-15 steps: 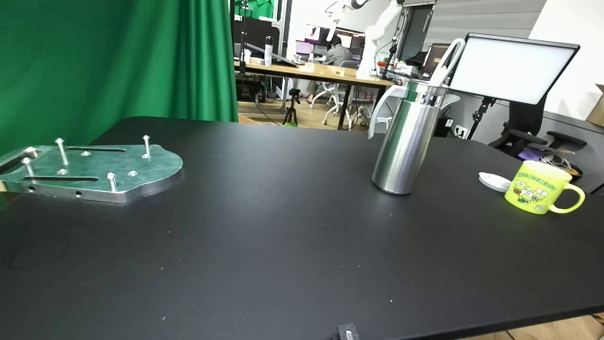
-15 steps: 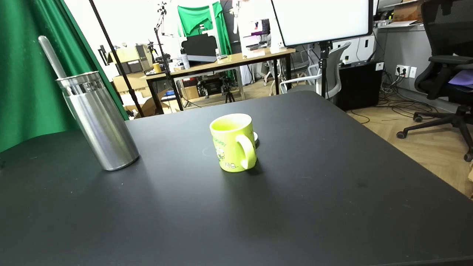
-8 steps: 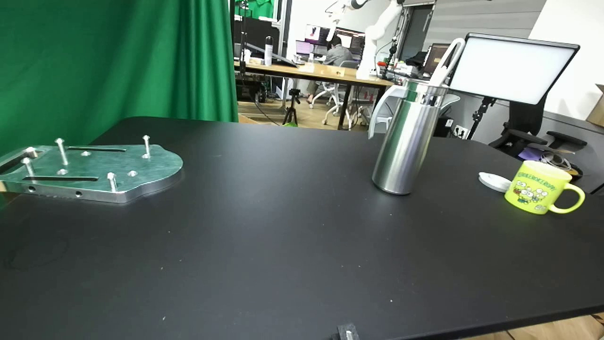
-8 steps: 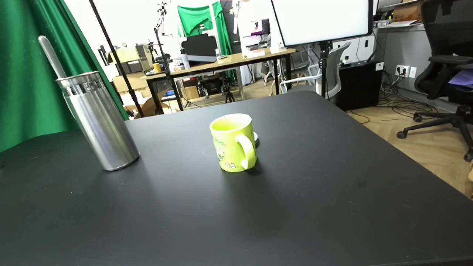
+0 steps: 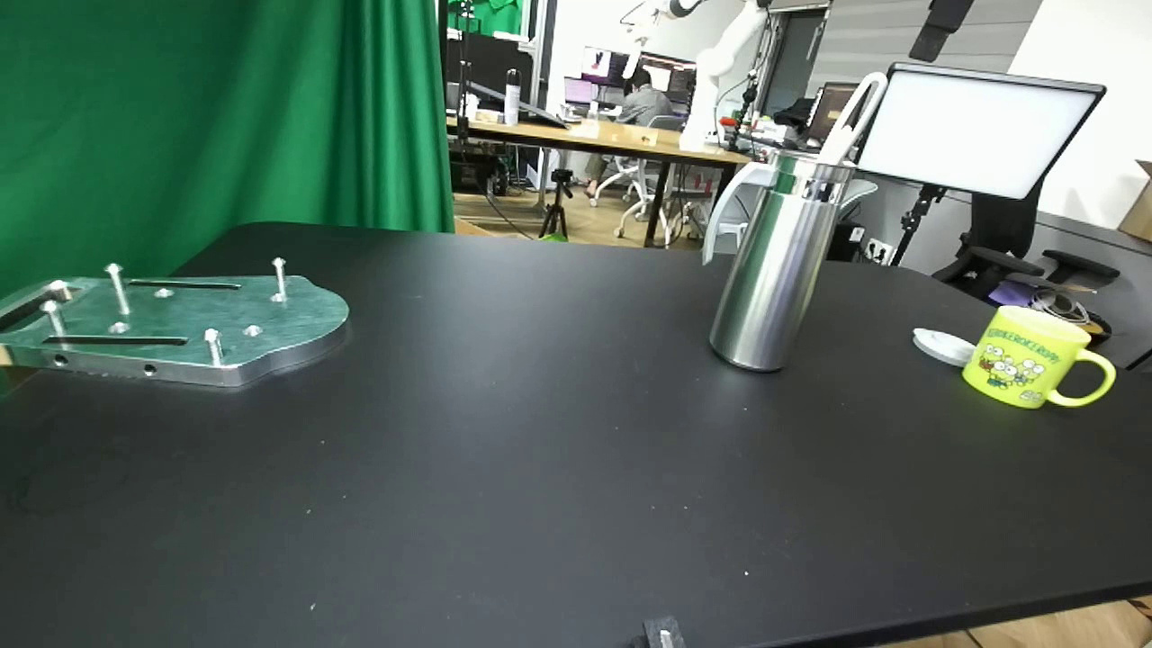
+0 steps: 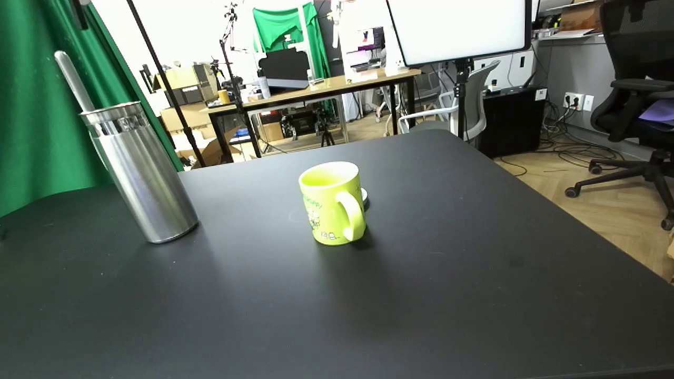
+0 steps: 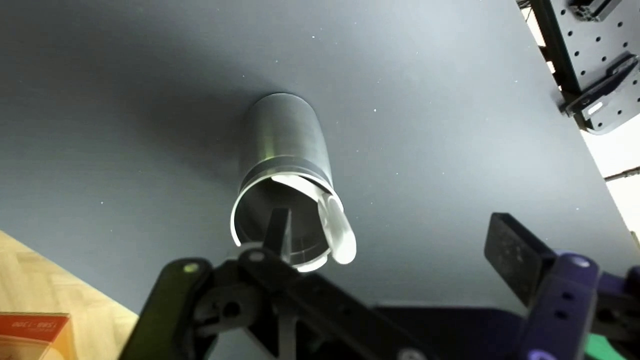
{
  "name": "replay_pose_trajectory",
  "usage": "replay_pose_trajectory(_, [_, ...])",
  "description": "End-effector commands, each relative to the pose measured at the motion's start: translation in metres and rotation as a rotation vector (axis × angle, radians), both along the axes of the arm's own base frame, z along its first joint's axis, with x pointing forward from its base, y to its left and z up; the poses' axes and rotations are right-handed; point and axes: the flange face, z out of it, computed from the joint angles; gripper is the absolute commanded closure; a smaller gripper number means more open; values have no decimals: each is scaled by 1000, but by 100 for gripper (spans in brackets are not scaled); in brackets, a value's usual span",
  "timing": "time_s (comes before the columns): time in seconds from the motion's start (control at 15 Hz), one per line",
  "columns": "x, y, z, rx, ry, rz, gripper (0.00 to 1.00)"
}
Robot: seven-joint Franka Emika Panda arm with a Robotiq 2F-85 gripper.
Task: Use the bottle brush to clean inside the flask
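Note:
The steel flask (image 5: 776, 270) stands open on the black table, and it also shows in an exterior view (image 6: 150, 184) and the wrist view (image 7: 287, 130). The bottle brush stands in its mouth. Its pale handle (image 5: 850, 121) sticks up and leans on the rim in both exterior views (image 6: 73, 81), and in the wrist view (image 7: 340, 230) it lies at the rim's right side. Its lower end is hidden inside. My gripper (image 7: 392, 235) is open and empty above the flask. The handle lies between the fingers in the picture, nearer the left one. One dark fingertip shows high in both exterior views.
A yellow-green mug (image 5: 1026, 355) and a white lid (image 5: 942, 346) stand to one side of the flask. A green metal plate with upright bolts (image 5: 180, 315) is at the far left. The white shape behind the flask's top is a chair in the background.
A dark gripper fingertip has come down into view at the top of both exterior views. The flask, brush, mug and lid have not moved.

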Motion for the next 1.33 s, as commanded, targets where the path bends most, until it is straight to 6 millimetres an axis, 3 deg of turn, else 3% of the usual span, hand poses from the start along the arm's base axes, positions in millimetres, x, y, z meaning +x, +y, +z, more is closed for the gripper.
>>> replay_pose_trajectory(0.0, [16, -2, -9, -27, 14, 46, 0])
replay_pose_trajectory(0.53, [30, 11, -30, -126, 78, 136, 0])
replay_pose_trajectory(0.8, [30, 23, -29, -185, 55, 177, 0])
replay_pose_trajectory(1.27, [25, 34, -24, -122, -14, 131, 0])
